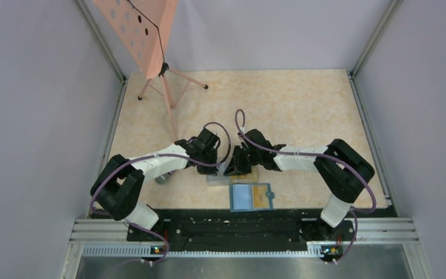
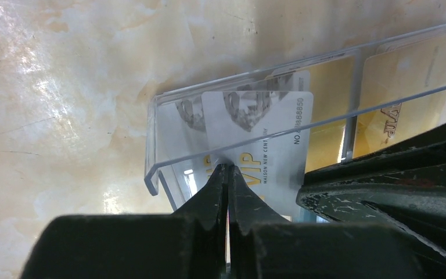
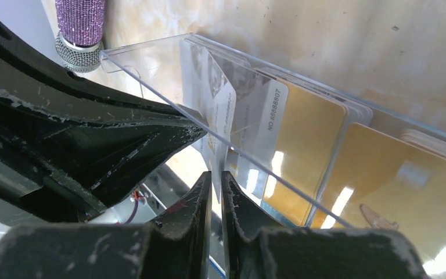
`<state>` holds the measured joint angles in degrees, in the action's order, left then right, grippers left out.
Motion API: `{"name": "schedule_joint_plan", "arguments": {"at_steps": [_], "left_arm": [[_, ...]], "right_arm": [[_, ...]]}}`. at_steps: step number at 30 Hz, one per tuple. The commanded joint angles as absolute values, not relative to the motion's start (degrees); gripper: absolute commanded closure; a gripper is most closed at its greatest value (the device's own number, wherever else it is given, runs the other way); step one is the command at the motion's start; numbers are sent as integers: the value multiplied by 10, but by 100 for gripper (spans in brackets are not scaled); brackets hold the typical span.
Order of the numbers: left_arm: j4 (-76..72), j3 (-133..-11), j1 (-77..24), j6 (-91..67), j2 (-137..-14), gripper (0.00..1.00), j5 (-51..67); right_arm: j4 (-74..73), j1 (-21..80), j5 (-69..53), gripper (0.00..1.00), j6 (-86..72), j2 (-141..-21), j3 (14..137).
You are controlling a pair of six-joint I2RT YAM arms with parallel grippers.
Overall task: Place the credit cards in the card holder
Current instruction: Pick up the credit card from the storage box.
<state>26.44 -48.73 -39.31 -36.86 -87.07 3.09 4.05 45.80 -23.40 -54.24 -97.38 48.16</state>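
Note:
A clear acrylic tray (image 1: 212, 181) in front of the arms holds the credit cards. Gold cards (image 2: 395, 75) stand in its compartments, also in the right wrist view (image 3: 308, 145). My left gripper (image 2: 227, 170) is shut on the lower edge of a silver VIP card (image 2: 267, 133) that stands in the tray's end compartment. My right gripper (image 3: 216, 175) is opening at the edge of the same silver card (image 3: 223, 110) on the other side. The two grippers meet over the tray in the top view, left (image 1: 222, 168) and right (image 1: 237, 168). The teal-blue card holder (image 1: 251, 197) lies open just in front of the tray, a gold card on its right half.
A purple glittery cylinder (image 3: 81, 23) stands beside the tray's end. A pink perforated board on a tripod (image 1: 142, 35) stands at the back left. Walls close in the table on both sides, and a black rail (image 1: 232, 224) runs along the near edge.

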Motion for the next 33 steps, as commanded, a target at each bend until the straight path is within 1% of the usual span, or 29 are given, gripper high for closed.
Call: {"name": "schedule_joint_plan", "arguments": {"at_steps": [1,6,15,17,21,24,30,33], "left_arm": [[258,-474,-401,-368,-869,100,44],[255,-472,-401,-369,-871,100,47],[258,-469,-401,-371,-860,100,43],[269,-473,-401,-372,-841,97,32],[301,-491,-400,-375,-782,87,-11],[329,-509,-400,-374,-744,83,-41],[357,-521,-393,-372,-681,79,-76],[362,-517,-384,-372,-658,79,-78]], "right_arm": [[143,464,-276,87,-565,-998,493],[176,465,-287,81,-577,-1015,491],[248,466,-300,81,-606,-1034,481],[249,466,-300,81,-607,-1036,480],[246,469,-298,81,-606,-1035,481],[244,473,-298,81,-605,-1037,487],[241,485,-296,81,-604,-1050,509],[212,491,-291,81,-594,-1061,528]]}}
